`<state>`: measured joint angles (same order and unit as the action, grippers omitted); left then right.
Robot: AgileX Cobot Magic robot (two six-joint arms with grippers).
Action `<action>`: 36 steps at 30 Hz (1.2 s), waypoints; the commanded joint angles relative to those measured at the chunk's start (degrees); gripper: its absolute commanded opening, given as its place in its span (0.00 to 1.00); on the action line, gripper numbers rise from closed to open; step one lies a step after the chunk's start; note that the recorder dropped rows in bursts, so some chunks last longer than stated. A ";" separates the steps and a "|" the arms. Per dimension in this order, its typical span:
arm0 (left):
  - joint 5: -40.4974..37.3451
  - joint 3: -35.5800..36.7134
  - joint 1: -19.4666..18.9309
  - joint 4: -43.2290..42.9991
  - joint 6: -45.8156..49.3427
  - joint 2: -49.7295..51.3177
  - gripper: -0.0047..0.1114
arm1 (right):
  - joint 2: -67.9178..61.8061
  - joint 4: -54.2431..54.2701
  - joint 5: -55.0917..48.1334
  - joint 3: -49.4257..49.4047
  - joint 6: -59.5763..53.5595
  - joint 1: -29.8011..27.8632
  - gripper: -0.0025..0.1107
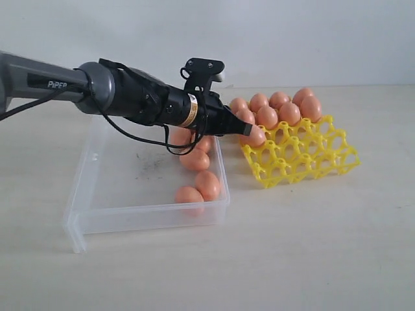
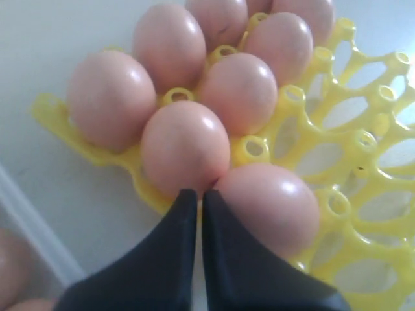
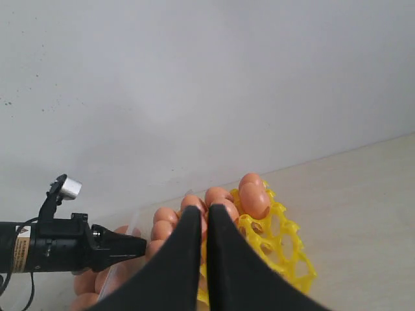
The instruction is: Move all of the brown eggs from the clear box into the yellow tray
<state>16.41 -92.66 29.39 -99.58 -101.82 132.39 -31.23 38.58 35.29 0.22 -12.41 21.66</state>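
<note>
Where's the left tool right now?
In the exterior view the left tool sits shut at the left end of the yellow tray, just right of the clear box, its tip between two seated brown eggs.

Grey arm (image 1: 39,74) marked PiPER, black wrist (image 1: 142,97), gold band (image 1: 191,110), black cable (image 1: 139,139), tapered black jaws.

Pale beige tabletop (image 1: 324,246) beneath a plain white wall (image 1: 292,39)
</note>
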 commanded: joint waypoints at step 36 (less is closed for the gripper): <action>-1.32 6.15 4.25 -0.36 -1.79 -3.89 0.07 | -0.19 -0.10 0.04 -0.22 -0.12 0.00 0.02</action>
<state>10.76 -86.96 33.24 -100.04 -102.22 127.71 -31.23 38.58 35.29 0.22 -12.41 21.66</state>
